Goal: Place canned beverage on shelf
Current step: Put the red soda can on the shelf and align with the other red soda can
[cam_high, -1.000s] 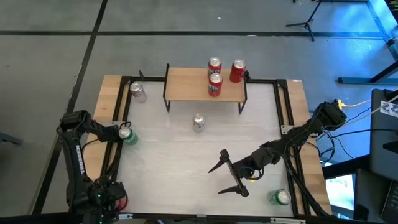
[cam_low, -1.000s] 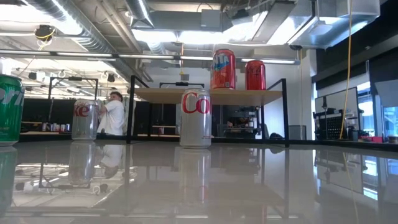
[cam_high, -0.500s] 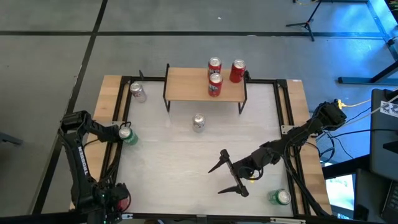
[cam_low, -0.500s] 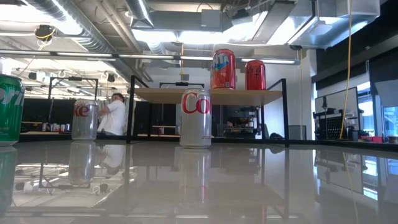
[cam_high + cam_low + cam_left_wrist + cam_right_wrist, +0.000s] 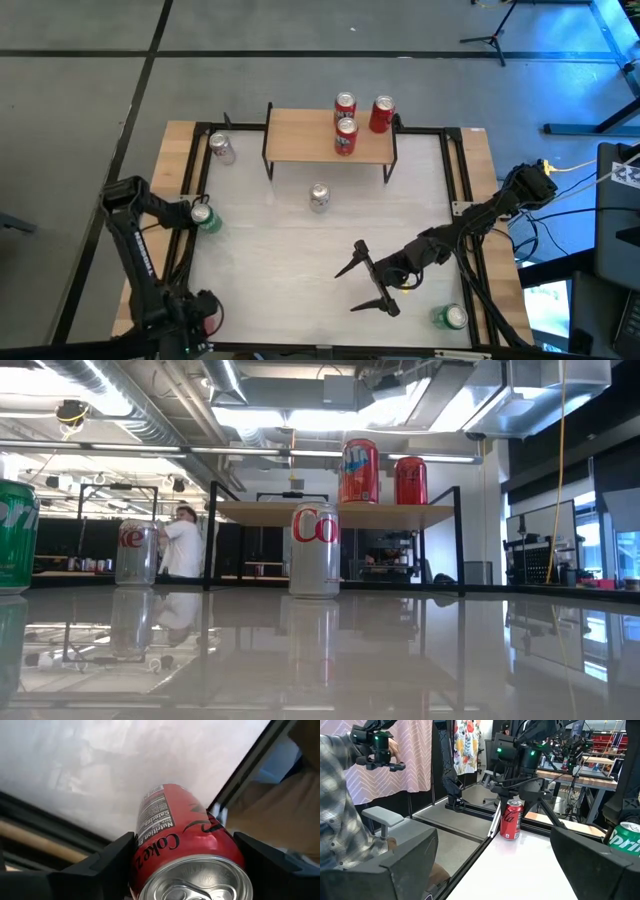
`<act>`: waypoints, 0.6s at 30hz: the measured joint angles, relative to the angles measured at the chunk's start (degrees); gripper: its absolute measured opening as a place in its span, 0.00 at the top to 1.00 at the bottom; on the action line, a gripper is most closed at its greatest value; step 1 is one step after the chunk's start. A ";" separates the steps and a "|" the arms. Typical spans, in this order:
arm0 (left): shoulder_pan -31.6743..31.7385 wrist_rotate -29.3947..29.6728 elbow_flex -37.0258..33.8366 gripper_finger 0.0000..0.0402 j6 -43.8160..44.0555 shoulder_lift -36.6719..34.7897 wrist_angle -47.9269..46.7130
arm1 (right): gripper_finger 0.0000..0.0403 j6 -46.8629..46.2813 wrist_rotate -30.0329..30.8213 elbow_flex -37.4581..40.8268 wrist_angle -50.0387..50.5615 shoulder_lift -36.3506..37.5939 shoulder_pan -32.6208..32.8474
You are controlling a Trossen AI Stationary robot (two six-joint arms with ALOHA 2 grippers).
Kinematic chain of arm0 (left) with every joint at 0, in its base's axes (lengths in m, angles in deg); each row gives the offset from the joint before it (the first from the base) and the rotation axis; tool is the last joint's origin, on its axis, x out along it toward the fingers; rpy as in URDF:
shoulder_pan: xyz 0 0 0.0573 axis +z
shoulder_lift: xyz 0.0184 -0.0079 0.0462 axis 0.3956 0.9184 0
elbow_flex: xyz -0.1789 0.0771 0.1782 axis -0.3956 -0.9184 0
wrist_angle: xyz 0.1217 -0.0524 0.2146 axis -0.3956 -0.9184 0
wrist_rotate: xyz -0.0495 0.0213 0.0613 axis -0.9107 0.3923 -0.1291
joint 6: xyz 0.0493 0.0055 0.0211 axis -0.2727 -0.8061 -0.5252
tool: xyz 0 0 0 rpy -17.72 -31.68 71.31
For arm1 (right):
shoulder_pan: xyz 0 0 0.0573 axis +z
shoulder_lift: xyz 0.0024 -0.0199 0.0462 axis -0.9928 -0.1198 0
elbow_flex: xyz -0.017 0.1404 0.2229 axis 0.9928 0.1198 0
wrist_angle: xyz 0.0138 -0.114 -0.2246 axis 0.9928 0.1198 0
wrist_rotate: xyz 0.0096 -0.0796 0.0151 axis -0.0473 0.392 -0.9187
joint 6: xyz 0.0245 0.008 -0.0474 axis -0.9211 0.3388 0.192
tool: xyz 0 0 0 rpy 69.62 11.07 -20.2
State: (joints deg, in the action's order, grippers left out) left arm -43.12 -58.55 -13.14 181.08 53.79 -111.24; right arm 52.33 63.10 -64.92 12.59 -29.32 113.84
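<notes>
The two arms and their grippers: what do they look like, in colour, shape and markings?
Both arms are dark and slender with jointed links. The left arm carries pale lettering along one link. The right gripper has two thin, pointed black fingers. The left gripper's fingers look broad, flat and dark.

The whole table (image 5: 330,270) and both arms are seen from straight overhead in the high view. From tabletop level, the low view is aimed across the surface at the shelf (image 5: 335,513). The left wrist view is pressed close over a red Coke Zero can (image 5: 187,850). That same can (image 5: 513,819) is caught farther off in the right wrist view, faced toward the room.
</notes>
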 joint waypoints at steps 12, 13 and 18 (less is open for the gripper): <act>16.73 2.71 6.98 0.29 -18.50 -0.24 -4.12 | 0.05 -0.06 0.00 0.00 -0.02 0.00 0.00; 18.57 2.41 7.01 0.29 -20.35 -0.24 -4.00 | 0.05 -0.06 0.00 0.00 -0.02 0.00 0.00; 27.47 1.51 7.01 0.29 -30.02 -0.24 -3.82 | 0.05 -0.06 0.00 0.00 0.01 0.00 0.00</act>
State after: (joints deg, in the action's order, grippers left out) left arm -15.65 -57.05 -6.13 151.06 53.55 -115.06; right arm 52.27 63.10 -64.92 12.60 -29.32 113.84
